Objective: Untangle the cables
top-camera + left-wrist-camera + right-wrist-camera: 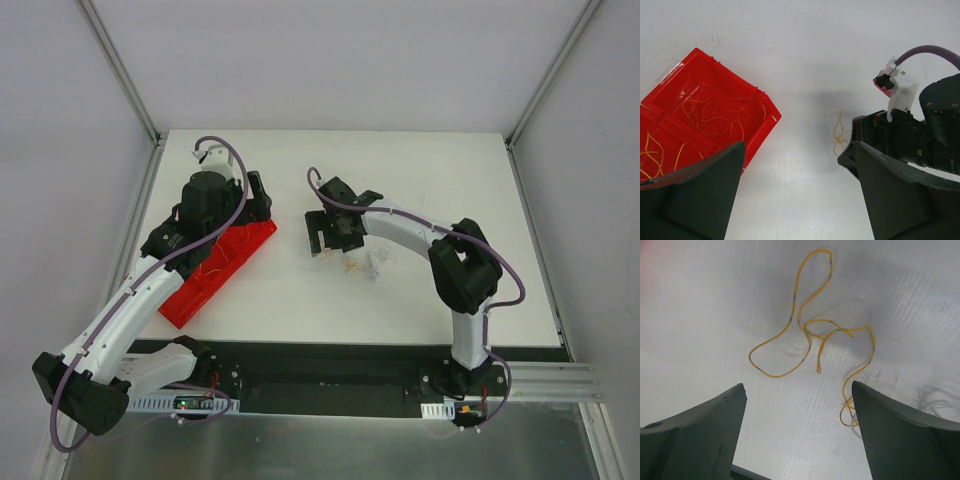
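- The right gripper (800,440) hung low over the worktop (420,180) with its two fingers spread wide apart and nothing between them.
- Just ahead of that gap lay one yellow strand (810,335), marked with short grey bands. It was curled into two open loops and lay flat on the worktop, touching neither finger.
- The strand's far end ran into a small knot near the right finger, where a few whitish strands (935,405) lay. They were too faint to count.
- From above, these cables (362,262) showed as one small pale clump near the middle of the worktop, just beside the right gripper on its near side.
- The left gripper (800,200) was also spread open and empty, held above the far end of the red box.
- One red box (762,131) lay open on the left side of the worktop, its two halves hinged flat side by side.
- Both halves held loose strands (715,112), yellow and orange and thin and curly. They overlapped too much for a firm count.
- In the left wrist view, one yellow strand lay on the bare worktop, close against the front of the right gripper and well apart from the box.
- Two arms stood at the near edge, each carrying one thick purple lead (235,165) along its length.
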`<state>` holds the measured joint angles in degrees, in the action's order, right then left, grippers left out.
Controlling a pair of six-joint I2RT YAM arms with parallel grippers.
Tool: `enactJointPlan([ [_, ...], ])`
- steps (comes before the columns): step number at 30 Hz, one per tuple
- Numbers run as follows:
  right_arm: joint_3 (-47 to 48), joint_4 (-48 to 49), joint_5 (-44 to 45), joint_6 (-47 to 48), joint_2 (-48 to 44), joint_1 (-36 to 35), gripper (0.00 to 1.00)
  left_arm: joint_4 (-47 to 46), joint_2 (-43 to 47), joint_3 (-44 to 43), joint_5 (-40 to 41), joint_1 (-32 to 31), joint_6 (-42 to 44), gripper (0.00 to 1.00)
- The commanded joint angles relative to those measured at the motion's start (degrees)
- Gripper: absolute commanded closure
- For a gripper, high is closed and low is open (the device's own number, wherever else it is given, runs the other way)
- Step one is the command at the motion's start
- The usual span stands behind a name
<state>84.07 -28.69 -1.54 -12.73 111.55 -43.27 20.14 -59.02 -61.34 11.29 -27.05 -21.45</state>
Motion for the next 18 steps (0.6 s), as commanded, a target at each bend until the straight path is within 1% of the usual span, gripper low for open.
enactJointPlan([
  [1,5.6,-8.7,2.2,3.1,3.3,-1.2,0.09,-1.4,0.2,1.0,1.6,-0.3,1.2,0.11],
  [5,12.2,-11.7,3.8,2.9,7.8,-2.8,0.09,-1.5,-0.5,1.2,-0.5,-0.3,-0.3,0.11],
  [8,18.3,-15.7,5.4,1.6,11.9,-3.1,0.10,-1.4,-1.1,1.4,-1.0,-0.3,-0.6,0.12],
  [11,24.2,-20.3,6.8,-0.2,16.1,-2.9,0.16,-1.4,-0.7,1.4,-0.5,-0.3,-0.8,0.12],
  [14,27.0,-22.3,8.3,-1.4,17.9,-2.9,0.27,-1.5,0.2,1.8,0.6,-0.3,-1.0,0.12],
  [16,26.8,-22.4,7.6,-1.9,17.7,-2.4,0.40,-2.2,-0.1,2.3,1.5,-0.3,-0.7,0.11],
  [17,26.7,-22.2,7.3,-1.9,17.5,-2.1,0.51,-2.2,-0.6,2.3,1.5,-0.1,-0.6,0.11],
  [18,26.4,-21.9,7.4,-1.7,17.2,-1.9,0.66,-2.0,-1.0,1.9,0.5,0.2,-0.6,0.11],
])
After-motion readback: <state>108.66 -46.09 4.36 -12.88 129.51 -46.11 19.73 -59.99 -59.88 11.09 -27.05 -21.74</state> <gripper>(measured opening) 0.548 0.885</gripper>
